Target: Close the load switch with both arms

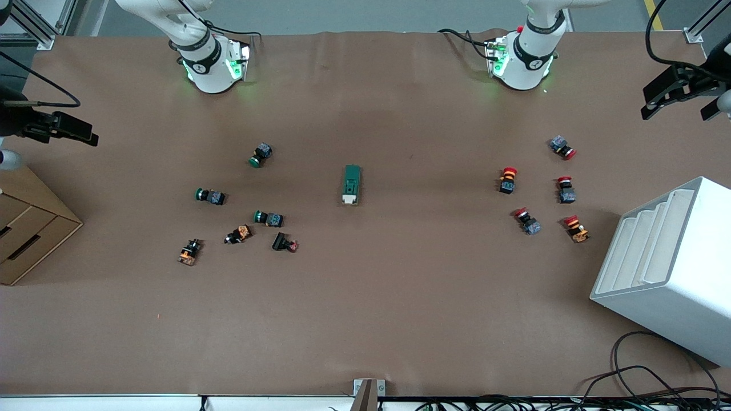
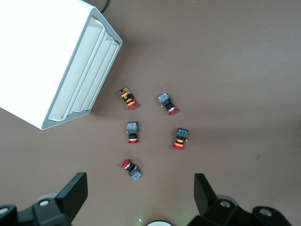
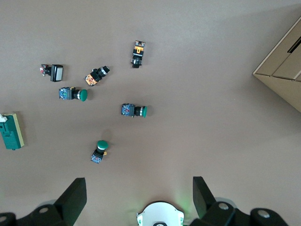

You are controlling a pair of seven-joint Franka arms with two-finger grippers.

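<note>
I see two containers at the table's ends. The white slotted rack [image 1: 668, 268] lies at the left arm's end, a smooth box with stepped grooves along its open face; I see nothing in the grooves. The cardboard box [image 1: 28, 228] sits at the right arm's end, matte brown with drawer-like fronts; I cannot see its contents.

The table [image 1: 400, 297] is covered in a flat brown sheet with faint creases.

The load switch [image 1: 352, 184] lies flat near the middle of the table, between the two groups of push buttons. It is a small elongated dark green block, rectangular, with a cream piece at the end nearer the front camera. In the right wrist view it shows partly cut off at the picture's edge [image 3: 10, 132].

The green-capped push buttons [image 1: 261, 154] lie scattered toward the right arm's end with a few orange-bodied and black parts. The red-capped push buttons [image 1: 507, 180] lie toward the left arm's end, near the rack. All are small round-capped pieces lying on their sides.

The left gripper [image 2: 141, 200] is raised over the red-capped group, fingers spread wide with nothing between them. The right gripper [image 3: 139, 197] is raised over the green-capped group, fingers likewise spread and holding nothing. The load switch is well apart from both grippers, lying on the table between the areas they hang over.
</note>
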